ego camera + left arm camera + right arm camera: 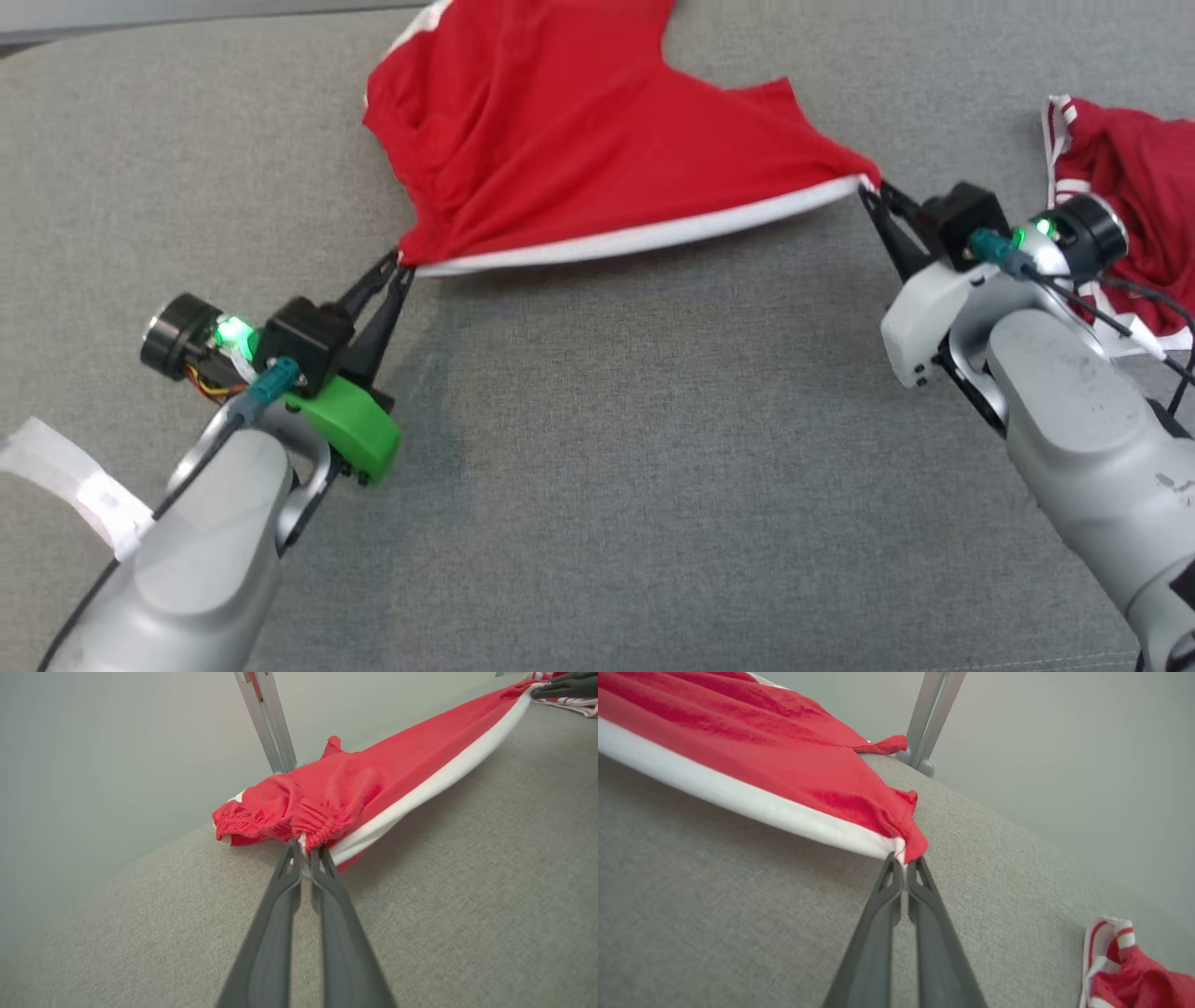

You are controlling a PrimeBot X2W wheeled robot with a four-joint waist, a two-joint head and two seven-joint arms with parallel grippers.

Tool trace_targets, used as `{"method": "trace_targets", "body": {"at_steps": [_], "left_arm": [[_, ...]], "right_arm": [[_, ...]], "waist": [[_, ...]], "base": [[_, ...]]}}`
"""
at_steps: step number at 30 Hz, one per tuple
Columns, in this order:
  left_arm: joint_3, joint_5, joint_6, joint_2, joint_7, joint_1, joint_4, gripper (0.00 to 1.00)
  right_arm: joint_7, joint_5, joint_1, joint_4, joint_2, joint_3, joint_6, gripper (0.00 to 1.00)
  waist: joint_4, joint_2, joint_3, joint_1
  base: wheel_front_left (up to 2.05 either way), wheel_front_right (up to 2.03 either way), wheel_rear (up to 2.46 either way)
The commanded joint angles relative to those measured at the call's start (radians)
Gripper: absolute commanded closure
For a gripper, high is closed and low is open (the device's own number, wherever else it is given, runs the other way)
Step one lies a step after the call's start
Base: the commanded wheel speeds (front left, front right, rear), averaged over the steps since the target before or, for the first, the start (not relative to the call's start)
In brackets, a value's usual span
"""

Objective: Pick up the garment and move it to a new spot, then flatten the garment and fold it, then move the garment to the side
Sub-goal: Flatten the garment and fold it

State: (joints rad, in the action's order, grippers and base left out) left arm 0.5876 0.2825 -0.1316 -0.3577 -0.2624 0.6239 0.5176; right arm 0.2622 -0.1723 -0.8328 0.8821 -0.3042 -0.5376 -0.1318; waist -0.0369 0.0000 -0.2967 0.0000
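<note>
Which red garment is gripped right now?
The red shorts with the white side stripe, stretched between left tool and right tool; the striped-trim garment lies loose at right.

Grey woven surface [597, 467], spread wide. Crumpled red cloth with white stripes [1144, 177] lying on it at the right edge, bunched. Pale metal frame leg [268, 723] standing just past the far edge; plain pale wall [117, 742] behind

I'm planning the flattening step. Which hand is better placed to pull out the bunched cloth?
Probably the left hand: it is shut on the gathered corner of the red garment, right beside the wrinkles. The right hand pinches the far, taut end of the white edge.
</note>
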Motion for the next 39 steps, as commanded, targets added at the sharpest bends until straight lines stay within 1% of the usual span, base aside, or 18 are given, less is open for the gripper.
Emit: {"method": "trace_targets", "body": {"at_steps": [1,5,9,14,19,22,26,29,32,36,39], "left_arm": [[0.007,-0.009,0.003,-0.01,-0.003,-0.042,-0.004,1.0],[0.04,-0.004,0.003,-0.006,-0.003,-0.118,-0.027,1.0],[0.056,0.013,0.003,-0.012,-0.002,-0.203,-0.058,1.0],[0.076,0.036,0.013,-0.019,0.003,-0.304,-0.115,1.0],[0.093,0.05,0.04,-0.037,0.028,-0.406,-0.2,1.0],[0.098,0.059,0.059,-0.056,0.047,-0.459,-0.266,1.0],[0.101,0.066,0.074,-0.064,0.067,-0.491,-0.329,1.0],[0.092,0.071,0.083,-0.061,0.074,-0.467,-0.351,1.0],[0.082,0.073,0.087,-0.043,0.082,-0.42,-0.367,1.0],[0.073,0.072,0.086,-0.019,0.083,-0.357,-0.351,1.0],[0.07,0.071,0.075,0.008,0.075,-0.29,-0.323,1.0]], "right_arm": [[-0.003,-0.018,0.043,-0.016,-0.023,-0.024,0.002,1.0],[-0.019,-0.077,0.133,-0.075,-0.097,-0.075,0.002,1.0],[-0.054,-0.134,0.231,-0.171,-0.167,-0.103,0.002,1.0],[-0.113,-0.207,0.366,-0.345,-0.262,-0.11,0.002,1.0],[-0.182,-0.228,0.509,-0.525,-0.354,-0.072,0.002,1.0],[-0.237,-0.232,0.598,-0.647,-0.399,-0.016,0.002,1.0],[-0.306,-0.226,0.664,-0.766,-0.432,0.074,0.002,1.0],[-0.353,-0.204,0.66,-0.831,-0.432,0.104,0.002,1.0],[-0.4,-0.184,0.609,-0.881,-0.436,0.122,0.002,1.0],[-0.459,-0.17,0.525,-0.905,-0.452,0.103,0.002,1.0],[-0.502,-0.182,0.437,-0.893,-0.475,0.081,0.002,1.0]], "waist": [[0.0,0.0,0.102,0.0],[-0.015,0.0,0.171,0.0],[-0.029,0.0,0.226,0.0],[-0.046,0.0,0.273,0.0],[-0.06,0.0,0.326,0.0],[-0.068,0.0,0.339,0.0],[-0.091,0.0,0.336,0.0],[-0.114,0.0,0.318,0.0],[-0.141,0.0,0.283,0.0],[-0.179,0.0,0.223,0.0],[-0.208,0.0,0.162,0.0]], "base": [[0.0,0.0,0.0],[0.0,0.0,0.0],[0.0,0.0,0.0],[0.0,0.0,0.0],[0.0,0.0,0.0],[0.0,0.0,0.0],[0.0,0.0,0.0],[0.0,0.0,0.0],[0.0,0.0,0.0],[0.0,0.0,0.0],[0.0,0.0,0.0]]}}
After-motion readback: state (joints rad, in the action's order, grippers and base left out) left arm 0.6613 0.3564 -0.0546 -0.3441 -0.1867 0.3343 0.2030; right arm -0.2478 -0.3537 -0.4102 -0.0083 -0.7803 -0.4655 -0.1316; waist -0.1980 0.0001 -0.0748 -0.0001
